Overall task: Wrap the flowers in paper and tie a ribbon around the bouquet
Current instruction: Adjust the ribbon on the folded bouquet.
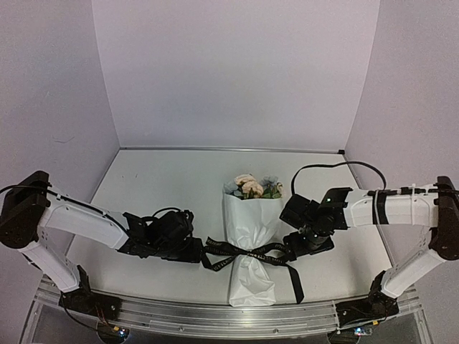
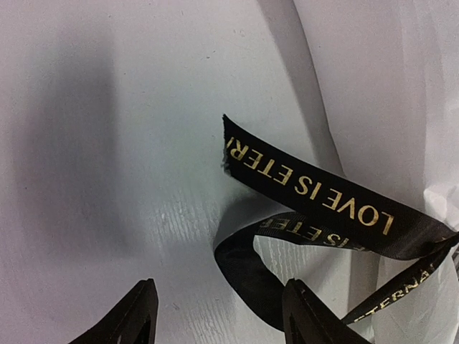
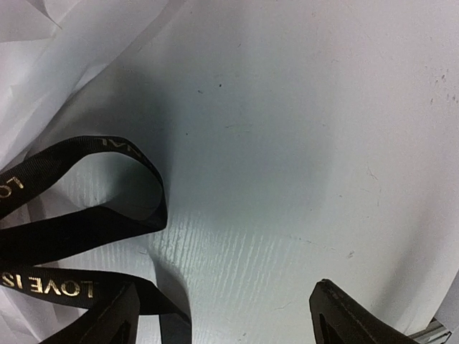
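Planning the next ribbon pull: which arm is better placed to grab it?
Probably left: the ribbon loop lies partly between the open left gripper's fingers, while the right gripper's gap shows mostly bare table.

The white paper-cone bouquet (image 1: 251,222) is lying at the centre of the pale flat tabletop (image 1: 165,186), its wide end with the peach and blue-grey flowers (image 1: 252,188) pointing toward the far wall. The long narrow black fabric ribbon (image 1: 237,251) is crossing its middle, trailing off both sides. The left gripper (image 1: 195,251) is sitting just left of the ribbon, the right gripper (image 1: 292,247) just right.
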`<state>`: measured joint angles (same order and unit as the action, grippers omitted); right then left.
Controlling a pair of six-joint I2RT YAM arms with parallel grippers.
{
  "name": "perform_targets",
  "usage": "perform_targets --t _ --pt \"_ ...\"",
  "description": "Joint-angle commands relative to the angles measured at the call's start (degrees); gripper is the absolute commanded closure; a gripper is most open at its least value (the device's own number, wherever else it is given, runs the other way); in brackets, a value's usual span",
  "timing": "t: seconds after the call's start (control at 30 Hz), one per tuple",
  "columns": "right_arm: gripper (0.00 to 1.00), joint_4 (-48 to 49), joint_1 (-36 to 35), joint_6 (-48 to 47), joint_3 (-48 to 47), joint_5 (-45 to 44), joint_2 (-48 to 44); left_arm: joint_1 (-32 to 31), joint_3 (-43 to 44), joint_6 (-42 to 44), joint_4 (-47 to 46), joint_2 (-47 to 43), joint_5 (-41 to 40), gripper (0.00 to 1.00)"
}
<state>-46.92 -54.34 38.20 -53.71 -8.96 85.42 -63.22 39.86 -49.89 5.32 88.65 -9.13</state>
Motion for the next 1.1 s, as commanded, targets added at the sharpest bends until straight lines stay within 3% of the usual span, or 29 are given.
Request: perform_targets --t 0.0,0.43,1.07 --pt "0.17 2.4 0.8 0.7 -3.4 1.4 3.3 -0.3 3.4 2.1 -1.7 2.4 -0.5 0.39" --pt "0.21 6.0 2.2 2.4 -5.7 3.4 10.9 -0.3 6.1 4.0 -1.9 6.9 0.0 0.44" --pt "0.38 10.2 2.4 7.5 -3.4 6.5 15.0 -0.3 7.6 4.7 -1.9 9.3 0.3 0.74"
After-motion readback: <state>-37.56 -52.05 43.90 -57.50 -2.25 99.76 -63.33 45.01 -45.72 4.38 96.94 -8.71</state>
